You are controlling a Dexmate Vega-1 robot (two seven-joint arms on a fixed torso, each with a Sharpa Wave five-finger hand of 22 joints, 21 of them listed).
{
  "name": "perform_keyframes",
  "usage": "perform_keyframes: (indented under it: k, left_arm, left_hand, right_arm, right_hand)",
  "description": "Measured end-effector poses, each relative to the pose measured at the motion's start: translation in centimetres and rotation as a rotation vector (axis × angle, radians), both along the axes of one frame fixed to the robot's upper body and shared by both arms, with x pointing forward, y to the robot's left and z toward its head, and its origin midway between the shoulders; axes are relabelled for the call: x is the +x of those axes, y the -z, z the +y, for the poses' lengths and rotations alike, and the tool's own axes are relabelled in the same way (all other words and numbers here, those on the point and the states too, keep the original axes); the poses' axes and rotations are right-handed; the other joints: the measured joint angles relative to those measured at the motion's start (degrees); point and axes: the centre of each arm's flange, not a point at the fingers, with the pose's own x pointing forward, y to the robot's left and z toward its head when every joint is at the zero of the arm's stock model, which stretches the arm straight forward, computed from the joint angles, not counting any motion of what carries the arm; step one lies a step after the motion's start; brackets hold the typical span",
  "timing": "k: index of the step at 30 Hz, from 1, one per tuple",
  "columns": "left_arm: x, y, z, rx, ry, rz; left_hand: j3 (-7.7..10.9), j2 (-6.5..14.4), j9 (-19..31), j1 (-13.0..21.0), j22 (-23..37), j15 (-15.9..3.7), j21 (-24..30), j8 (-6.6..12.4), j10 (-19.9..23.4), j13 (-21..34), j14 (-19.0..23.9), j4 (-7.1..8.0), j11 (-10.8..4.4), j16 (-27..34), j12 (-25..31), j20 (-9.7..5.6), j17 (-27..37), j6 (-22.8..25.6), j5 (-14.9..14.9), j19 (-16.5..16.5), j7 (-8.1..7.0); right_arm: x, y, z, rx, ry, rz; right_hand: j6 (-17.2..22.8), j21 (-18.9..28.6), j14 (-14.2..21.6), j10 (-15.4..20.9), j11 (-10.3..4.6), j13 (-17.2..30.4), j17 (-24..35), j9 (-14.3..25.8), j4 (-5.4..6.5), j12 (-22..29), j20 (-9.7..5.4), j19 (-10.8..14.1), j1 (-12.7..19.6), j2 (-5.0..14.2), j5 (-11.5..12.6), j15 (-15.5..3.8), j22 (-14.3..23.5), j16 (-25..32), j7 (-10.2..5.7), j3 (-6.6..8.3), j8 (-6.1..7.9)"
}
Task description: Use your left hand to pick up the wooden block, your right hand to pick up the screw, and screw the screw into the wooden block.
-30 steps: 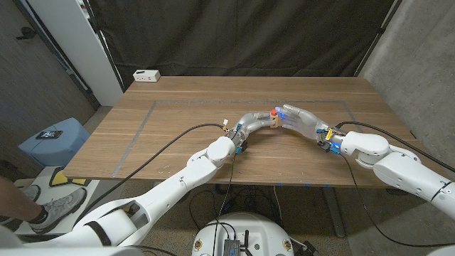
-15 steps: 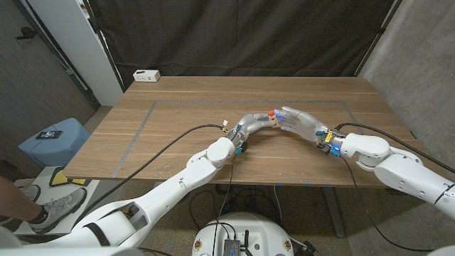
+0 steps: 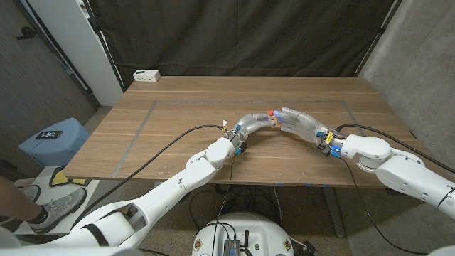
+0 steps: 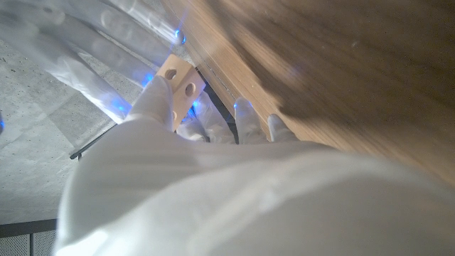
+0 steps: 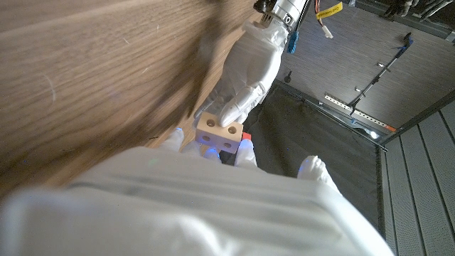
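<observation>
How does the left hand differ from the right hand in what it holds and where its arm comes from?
The left hand holds the wooden block; the right hand is at a red-headed screw, though it is open and holds nothing. The left arm enters from the head view's lower left, the right arm from the lower right. Both are white and meet above the table.

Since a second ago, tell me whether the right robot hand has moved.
Yes, slightly: the right robot hand has edged down-picture, toward the table's near edge, staying at the wooden block.
</observation>
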Motion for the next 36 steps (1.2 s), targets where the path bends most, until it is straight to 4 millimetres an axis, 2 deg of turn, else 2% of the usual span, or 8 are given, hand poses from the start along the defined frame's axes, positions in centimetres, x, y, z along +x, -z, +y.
perform_keyframes:
  k: [6,36]
  left_arm:
    - [0.0,0.0,0.0,0.000,-0.001,-0.001]
    - [0.5,-0.6,-0.1,0.033,-0.015,-0.011]
  left_hand:
    - [0.00,0.00,0.04,0.00,0.00,0.00,0.00,0.23,0.00,0.00,0.00,0.00,0.00,0.00,0.00,0.00,0.01,-0.11,0.00,0.00,0.09]
    - [0.07,0.01,0.00,0.01,0.00,0.00,0.00,0.35,0.84,0.00,0.00,-0.23,-0.19,0.25,0.00,0.00,0.02,0.85,-0.09,0.00,0.16]
  right_arm:
    - [-0.2,0.0,-0.1,0.001,0.005,0.001]
    - [-0.3,-0.6,-1.3,0.001,0.056,-0.012]
  right_hand:
    - [0.34,0.00,0.00,0.00,0.00,0.00,0.00,0.00,0.00,0.00,-0.03,0.03,0.30,0.30,0.00,0.00,0.00,0.00,-0.34,0.00,0.00]
    - [0.51,0.00,0.00,0.00,0.00,0.00,0.00,-0.01,0.23,0.00,0.10,0.52,0.30,0.30,0.00,0.00,0.00,0.00,-0.11,0.24,-0.01]
